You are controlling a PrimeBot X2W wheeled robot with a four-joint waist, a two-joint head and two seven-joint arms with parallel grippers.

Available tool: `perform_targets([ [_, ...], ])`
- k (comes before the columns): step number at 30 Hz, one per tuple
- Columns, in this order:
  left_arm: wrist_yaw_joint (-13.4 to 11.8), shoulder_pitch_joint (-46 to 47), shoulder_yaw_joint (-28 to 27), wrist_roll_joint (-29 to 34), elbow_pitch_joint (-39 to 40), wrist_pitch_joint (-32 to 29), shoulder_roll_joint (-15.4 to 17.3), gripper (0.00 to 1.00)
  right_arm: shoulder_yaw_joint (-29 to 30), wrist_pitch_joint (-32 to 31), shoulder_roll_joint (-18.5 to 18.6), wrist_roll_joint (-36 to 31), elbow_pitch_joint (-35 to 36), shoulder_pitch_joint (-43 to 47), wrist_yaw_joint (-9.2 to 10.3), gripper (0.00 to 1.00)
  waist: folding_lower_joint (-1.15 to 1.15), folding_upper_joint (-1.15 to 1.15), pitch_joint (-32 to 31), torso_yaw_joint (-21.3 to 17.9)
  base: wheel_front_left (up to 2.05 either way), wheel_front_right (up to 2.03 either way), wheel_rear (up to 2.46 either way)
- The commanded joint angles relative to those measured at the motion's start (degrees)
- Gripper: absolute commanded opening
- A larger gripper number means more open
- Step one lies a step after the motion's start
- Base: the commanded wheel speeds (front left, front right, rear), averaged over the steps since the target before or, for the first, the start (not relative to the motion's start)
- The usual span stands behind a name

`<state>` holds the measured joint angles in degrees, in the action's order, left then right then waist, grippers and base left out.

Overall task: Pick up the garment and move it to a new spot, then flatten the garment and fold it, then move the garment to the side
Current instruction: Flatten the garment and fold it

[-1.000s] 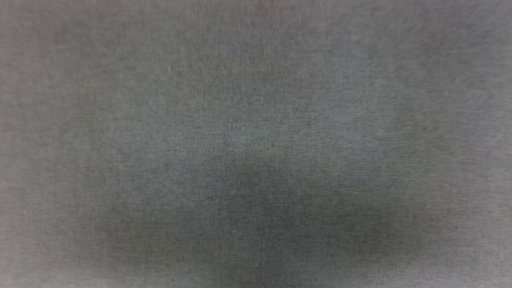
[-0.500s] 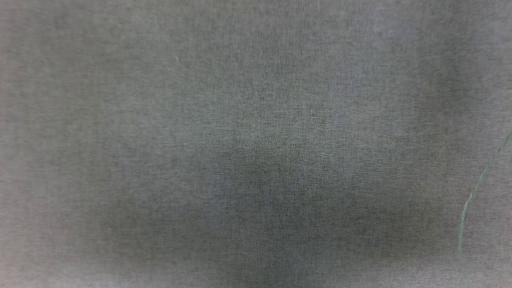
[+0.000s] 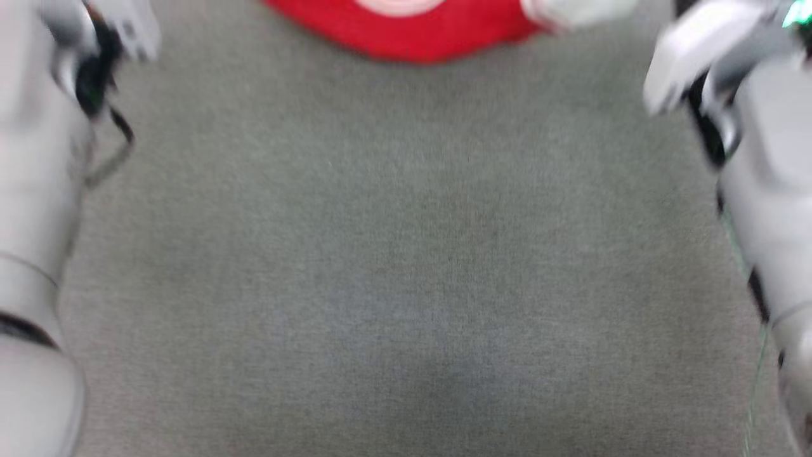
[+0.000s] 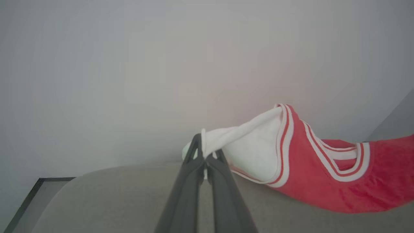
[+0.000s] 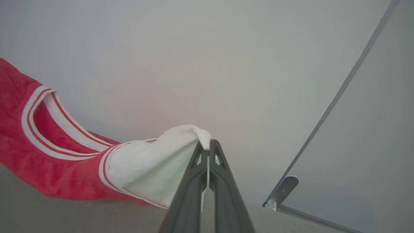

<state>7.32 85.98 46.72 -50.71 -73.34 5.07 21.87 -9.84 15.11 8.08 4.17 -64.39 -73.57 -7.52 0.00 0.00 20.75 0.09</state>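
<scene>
The garment (image 3: 412, 28) was seen at the far middle of the grey surface (image 3: 406, 254), its red body cut off by the top edge of the blurred head view, and it was flanked by the pale left forearm (image 3: 35, 209) down the left side and the pale right forearm (image 3: 771, 203) down the right side. In the left wrist view the left tool (image 4: 205, 154) was shown fully closed, its two dark fingers (image 4: 187, 194) pinched on the end of a white sleeve (image 4: 255, 152), which was held up off the surface and drawn to a narrow point at the tool. From that sleeve the red-and-white striped trim (image 4: 286, 145) and the red body were seen sloping down toward the middle, where the cloth hung above the surface. In the right wrist view the right tool (image 5: 207, 147) was likewise shown fully closed, clamped on the tip of the other sleeve (image 5: 152, 165), which was also held clear of the surface. The red body was seen sagging away from it toward the middle, with the striped neck opening (image 5: 42, 129) gaping between the two sleeves. The garment was stretched between the two tools, raised at both ends and sagging in the air at its middle. A pale wall (image 5: 226, 64) was seen behind it.
</scene>
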Motion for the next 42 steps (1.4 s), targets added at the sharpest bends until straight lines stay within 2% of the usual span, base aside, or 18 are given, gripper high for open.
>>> perform_targets([
  [1, 0.18, -4.6, -0.06, -1.1, 0.21, -0.11, -0.19, 0.0, -2.6, -0.51, 0.41, 3.76, -0.1, 4.43, 0.06, 0.0, 0.0, 0.0, -10.28, 1.0, 0.0, 0.0, 0.0],
  [6, 0.19, -15.6, -0.24, -3.84, 2.84, 0.22, -0.27, 0.0, -9.62, -3.77, 2.62, 14.03, 4.67, 15.3, 0.06, 0.0, 0.0, 0.0, -14.55, 1.18, 0.0, 0.0, 0.0],
  [7, 0.19, -15.6, -0.24, -3.84, 2.84, 0.22, -0.27, 0.0, -9.62, -3.77, 2.62, 14.03, 4.67, 15.3, 0.06, 0.0, 0.0, 0.0, -14.55, 1.18, 0.0, 0.0, 0.0],
  [13, 0.17, -28.79, -0.29, -6.28, 8.79, 2.25, 0.72, 0.0, -15.88, -10.25, 8.7, 26.27, 18.1, 29.95, 0.06, 0.0, 0.0, 0.0, -17.66, 1.94, 0.0, 0.0, 0.0],
  [15, 0.13, -32.91, 0.08, -6.45, 11.34, 2.74, 1.73, 0.0, -16.11, -12.43, 11.9, 29.02, 23.14, 34.7, 0.06, 0.0, 0.0, 0.0, -18.13, 2.12, 0.0, 0.0, 0.0],
  [19, -2.15, -41.24, -0.02, -7.63, 18.16, 2.85, 4.67, 0.0, -13.91, -17.98, 16.49, 33.4, 32.18, 44.89, 0.05, 0.0, 0.0, 0.0, -19.16, 2.76, 0.0, 0.0, 0.0],
  [23, -5.24, -49.76, -0.54, -9.13, 27.9, 2.6, 8.93, 0.0, -10.42, -24.14, 20.27, 35.66, 41.07, 54.47, 0.06, 0.0, 0.0, 0.0, -19.78, 3.13, 0.0, 0.0, 0.0],
  [25, -7.83, -54.22, -1.05, -10.0, 34.11, 2.36, 11.29, 0.0, -8.18, -26.56, 21.77, 35.66, 45.22, 59.25, 0.06, 0.0, 0.0, 0.0, -19.85, 3.27, 0.0, 0.0, 0.0],
  [29, -13.59, -63.39, -2.42, -12.75, 47.1, 2.3, 15.45, 0.0, -3.94, -31.71, 22.3, 35.36, 52.73, 67.37, 0.06, 0.0, 0.0, 0.0, -19.49, 3.24, 0.0, 0.0, 0.0],
  [35, -21.47, -73.79, -3.93, -15.48, 61.44, 3.28, 19.5, 0.0, 1.84, -39.92, 20.36, 33.24, 59.66, 75.96, 0.06, 0.0, 0.0, 0.0, -18.49, 2.88, 0.0, 0.0, 0.0],
  [38, -23.83, -76.52, -4.58, -15.93, 64.35, 3.88, 20.69, 0.0, 3.7, -43.04, 18.92, 32.09, 61.99, 78.12, 0.06, 0.0, 0.0, 0.0, -18.04, 2.7, 0.0, 0.0, 0.0],
  [42, -25.27, -78.44, -4.97, -16.69, 65.93, 4.23, 21.09, 0.0, 6.57, -46.61, 16.74, 30.4, 63.57, 79.48, 0.06, 0.0, 0.0, 0.0, -17.56, 2.37, 0.0, 0.0, 0.0],
])
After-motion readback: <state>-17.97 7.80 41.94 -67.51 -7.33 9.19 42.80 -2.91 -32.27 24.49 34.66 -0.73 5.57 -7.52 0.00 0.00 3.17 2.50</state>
